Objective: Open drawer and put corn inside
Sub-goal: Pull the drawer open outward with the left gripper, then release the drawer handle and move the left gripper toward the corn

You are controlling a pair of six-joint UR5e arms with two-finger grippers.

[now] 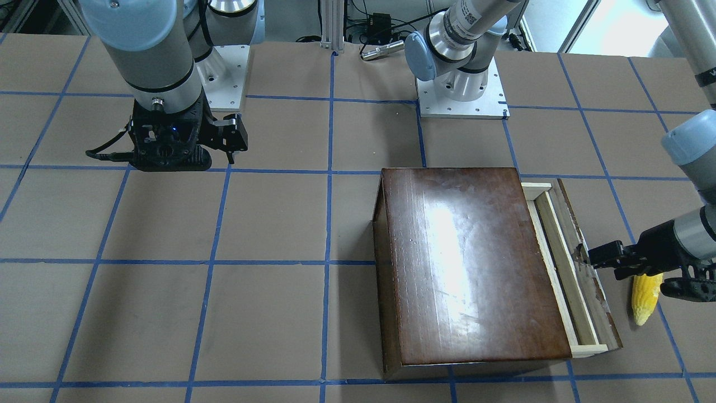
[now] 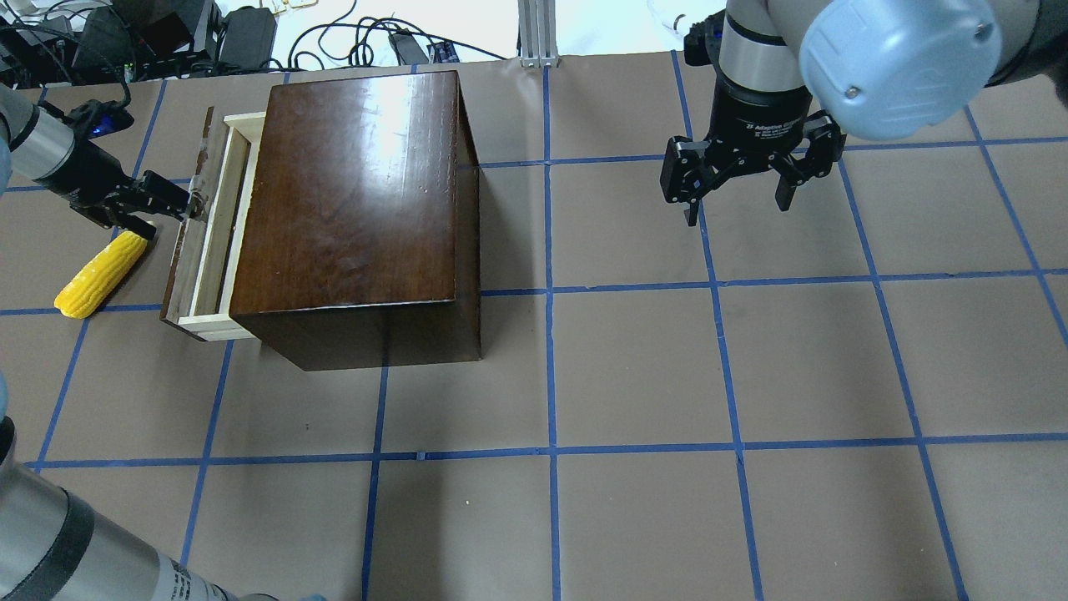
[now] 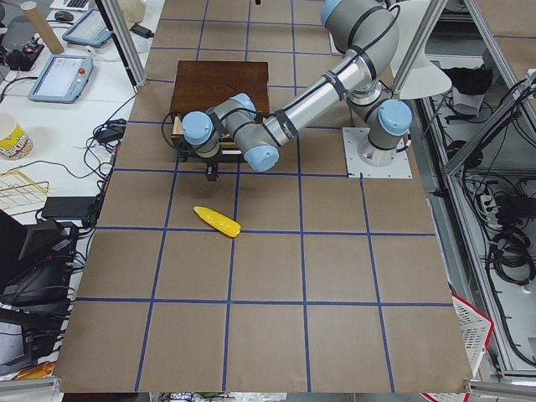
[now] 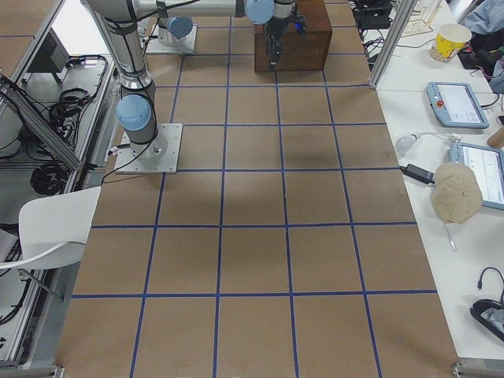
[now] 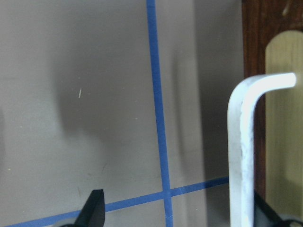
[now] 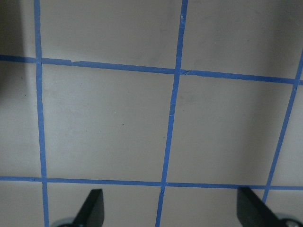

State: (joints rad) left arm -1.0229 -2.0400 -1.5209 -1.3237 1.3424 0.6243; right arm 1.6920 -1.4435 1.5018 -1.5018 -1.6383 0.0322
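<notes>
The dark-brown cabinet [image 2: 350, 200] stands on the table with its drawer [image 2: 209, 242] pulled out a little, the pale-wood tray showing. My left gripper [image 2: 179, 209] is at the drawer's front panel. In the left wrist view its jaws stand wide apart, with the bent metal handle [image 5: 241, 142] between them, close to the right finger [image 5: 265, 210]. The yellow corn [image 2: 96, 275] lies on the table beside the drawer front, just under the left gripper, and also shows in the front-facing view [image 1: 643, 296]. My right gripper [image 2: 738, 209] is open and empty, hovering far from the cabinet.
The table is brown paper with a blue tape grid [image 2: 551, 292]. The arm bases [image 1: 461, 92] are bolted at the robot's side. Cables and boxes [image 2: 242, 37] lie beyond the table's far edge behind the cabinet.
</notes>
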